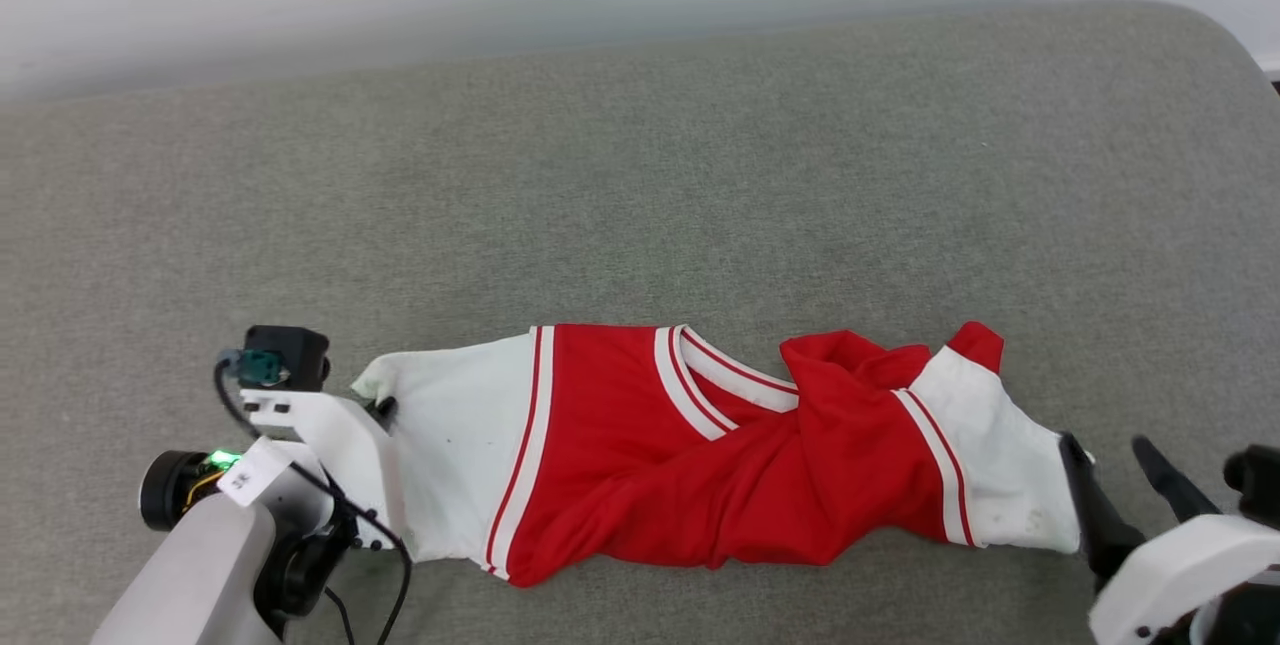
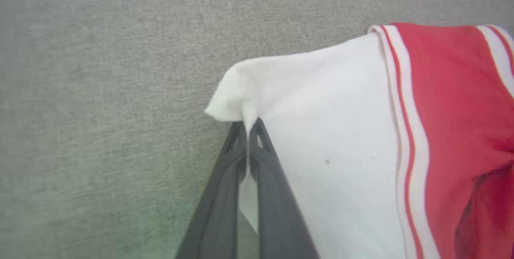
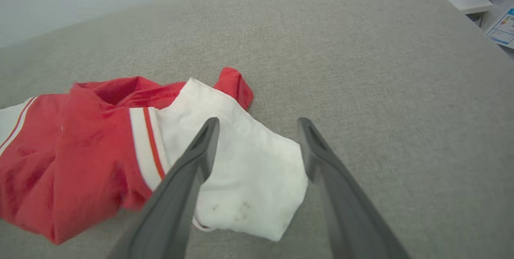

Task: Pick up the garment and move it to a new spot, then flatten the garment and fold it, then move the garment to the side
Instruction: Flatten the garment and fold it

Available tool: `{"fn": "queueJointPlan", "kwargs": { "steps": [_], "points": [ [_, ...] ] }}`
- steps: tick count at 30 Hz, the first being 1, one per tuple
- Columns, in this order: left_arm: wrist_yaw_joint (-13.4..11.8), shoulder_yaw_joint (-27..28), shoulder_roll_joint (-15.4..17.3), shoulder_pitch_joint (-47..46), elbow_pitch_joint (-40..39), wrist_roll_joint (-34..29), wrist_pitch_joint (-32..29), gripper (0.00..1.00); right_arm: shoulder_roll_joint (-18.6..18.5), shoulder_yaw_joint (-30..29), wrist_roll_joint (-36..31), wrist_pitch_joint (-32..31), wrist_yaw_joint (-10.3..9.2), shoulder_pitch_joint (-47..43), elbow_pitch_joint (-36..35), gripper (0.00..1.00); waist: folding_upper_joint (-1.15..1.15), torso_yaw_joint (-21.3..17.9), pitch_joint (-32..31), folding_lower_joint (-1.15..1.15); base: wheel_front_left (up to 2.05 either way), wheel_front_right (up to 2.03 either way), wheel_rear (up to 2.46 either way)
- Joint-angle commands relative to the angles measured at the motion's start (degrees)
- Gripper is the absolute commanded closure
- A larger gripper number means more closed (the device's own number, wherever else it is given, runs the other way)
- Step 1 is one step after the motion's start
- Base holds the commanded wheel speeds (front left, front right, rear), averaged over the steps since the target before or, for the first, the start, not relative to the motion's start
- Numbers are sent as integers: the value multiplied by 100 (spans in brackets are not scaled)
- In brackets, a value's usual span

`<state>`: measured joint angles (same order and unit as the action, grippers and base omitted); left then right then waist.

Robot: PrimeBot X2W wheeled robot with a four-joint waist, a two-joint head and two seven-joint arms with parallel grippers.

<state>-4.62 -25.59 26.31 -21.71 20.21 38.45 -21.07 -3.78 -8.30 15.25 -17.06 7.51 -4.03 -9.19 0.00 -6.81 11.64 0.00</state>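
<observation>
- Layout: the shirt (image 1: 700, 455) lies crumpled across the lower middle of the head view on the grey cushion (image 1: 640, 175). Its long axis runs left to right, with a white sleeve at each end.
- My left gripper (image 1: 385, 410) is clamped on the corner of the left-end sleeve (image 1: 450, 445).
- My right gripper (image 1: 1108, 450) is spread wide and holds nothing. The right-end sleeve (image 1: 1000, 465) lies just ahead, its edge between the fingers, so I judge it needs a short push, then a close.
- The left wrist view shows the white fold pinched between the fingertips. The head view hides that behind the wrist.
- The right wrist view shows the sleeve edge framed by the open fingers.
</observation>
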Motion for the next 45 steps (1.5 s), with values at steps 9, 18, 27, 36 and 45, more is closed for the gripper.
{"fn": "queueJointPlan", "kwargs": {
  "steps": [9, 18, 27, 36, 45],
  "points": [
    [-342, 278, 116, 395, -812, -50, 518, 100, -729, -259, 534, -1215, -4, 355, 1162, 0, 0, 173, -39, 0, 0, 0, 0],
    [-490, 157, 87, 409, -1431, -139, 399, 100, -1223, 481, 898, -1975, -4, 1013, 2122, 0, 0, 352, 75, 0, 0, 0, 0],
    [-522, 141, 95, 402, -1537, -95, 375, 100, -1235, 941, 1365, -2772, -1, 1144, 2960, 100, 0, 421, 130, 0, 0, 0, 0],
    [-638, 408, 295, 204, -1738, -169, 602, 100, -1692, 504, 1074, -1690, -5, 1837, 2120, 100, 0, 326, -54, 0, 0, 0, 0],
    [-688, 656, 417, -440, -1951, -340, 866, 100, -1581, 168, 424, -1055, -6, 2535, 1314, 100, 0, 266, -337, 0, 0, 0, 0]
  ]
}}
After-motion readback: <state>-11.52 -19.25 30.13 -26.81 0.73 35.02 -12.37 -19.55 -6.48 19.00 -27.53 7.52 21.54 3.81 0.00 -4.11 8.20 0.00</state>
